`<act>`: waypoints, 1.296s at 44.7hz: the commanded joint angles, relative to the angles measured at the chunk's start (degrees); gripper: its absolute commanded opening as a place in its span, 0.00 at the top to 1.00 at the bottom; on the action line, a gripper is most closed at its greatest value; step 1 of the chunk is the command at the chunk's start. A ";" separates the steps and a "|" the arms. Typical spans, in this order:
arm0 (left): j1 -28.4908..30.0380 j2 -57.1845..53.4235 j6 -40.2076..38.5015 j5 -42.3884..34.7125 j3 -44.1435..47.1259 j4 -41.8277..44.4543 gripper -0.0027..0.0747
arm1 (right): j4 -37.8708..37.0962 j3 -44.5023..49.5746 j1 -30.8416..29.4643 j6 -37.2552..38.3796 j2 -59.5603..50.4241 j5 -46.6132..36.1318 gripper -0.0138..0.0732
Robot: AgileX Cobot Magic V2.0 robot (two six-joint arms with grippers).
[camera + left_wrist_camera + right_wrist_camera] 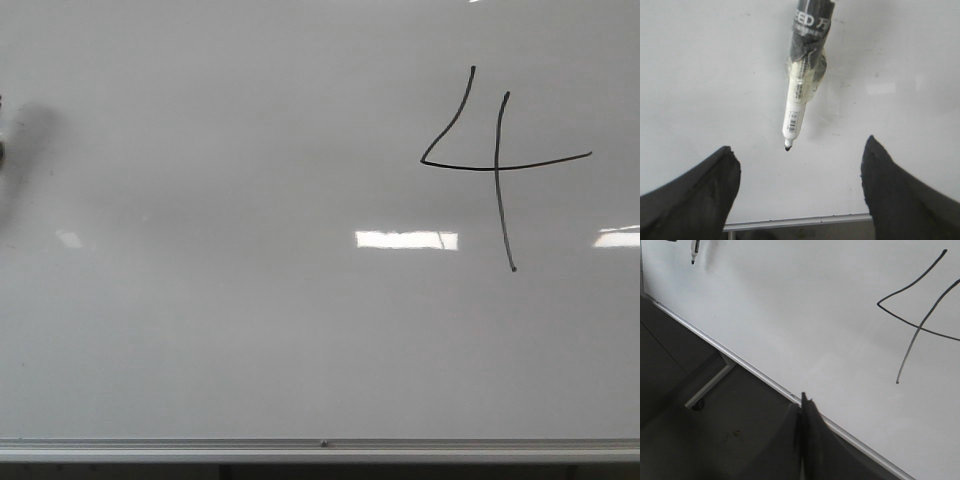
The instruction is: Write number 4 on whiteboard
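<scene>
The number 4 (497, 168) is drawn in thin black line on the right part of the whiteboard (250, 330); the right wrist view shows the number 4 (918, 328) too. A white marker (797, 100) with a black wrapped top hangs close to the whiteboard (715, 75), black tip bare and off the surface. What holds its top is out of view. My left gripper (800, 147) is open wide, its fingers either side of the tip and touching nothing. My right gripper (803, 402) is shut and empty, by the board's lower rail (740, 362). The marker (693, 252) is far from it.
A silver rail (320, 445) runs along the board's lower edge. Bright light reflections (405, 240) lie on the board. A dark blurred shape (20, 140) sits at the board's left edge. Below the board are a stand leg with a caster (697, 405) and dark floor.
</scene>
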 commanded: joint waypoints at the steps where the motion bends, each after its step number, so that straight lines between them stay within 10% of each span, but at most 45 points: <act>1: -0.14 -9.78 -0.02 -5.79 3.37 -0.76 0.41 | 1.82 -1.33 -0.42 -0.04 -0.29 -2.74 0.91; 25: -0.14 -56.71 -0.02 -9.56 23.68 -0.76 0.99 | 1.82 -1.33 -0.42 -0.04 -0.29 -2.74 0.91; 58: -0.14 -65.88 -0.02 -10.12 24.06 -0.76 0.99 | 1.82 -1.33 -0.42 -0.04 -0.29 -2.68 0.91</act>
